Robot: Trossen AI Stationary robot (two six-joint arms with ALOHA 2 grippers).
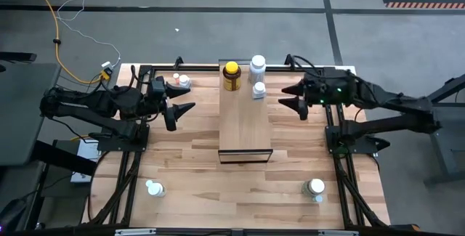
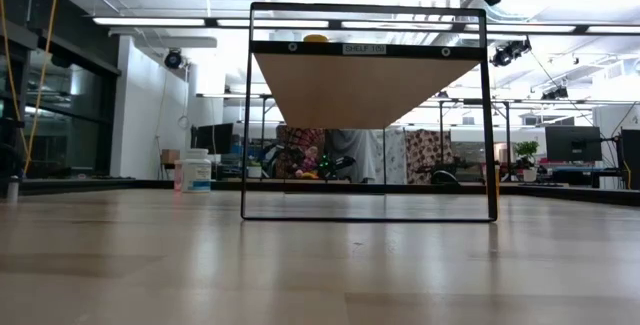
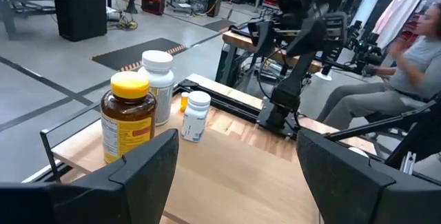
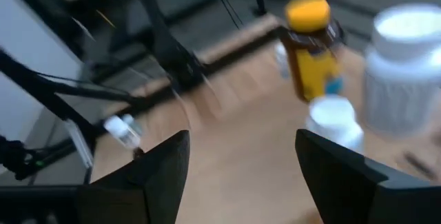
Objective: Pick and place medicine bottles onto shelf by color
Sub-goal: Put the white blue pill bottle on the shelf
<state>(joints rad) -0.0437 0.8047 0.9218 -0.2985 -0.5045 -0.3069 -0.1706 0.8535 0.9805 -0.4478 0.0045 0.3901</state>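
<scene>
Both tools stand apart and empty: left tool (image 1: 176, 99) sits just beside the white bottle with the orange bottle (image 1: 181, 80) on the bench, nearer than right tool (image 1: 292, 96); three bottles stand on the shelf (image 1: 245, 120).

High cam top-down, low cam table-level, both show shelf (image 1: 245, 123)

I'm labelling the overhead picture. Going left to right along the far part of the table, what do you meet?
Left gripper, open → amber bottle with yellow cap → large white bottle → right gripper, open.
</scene>
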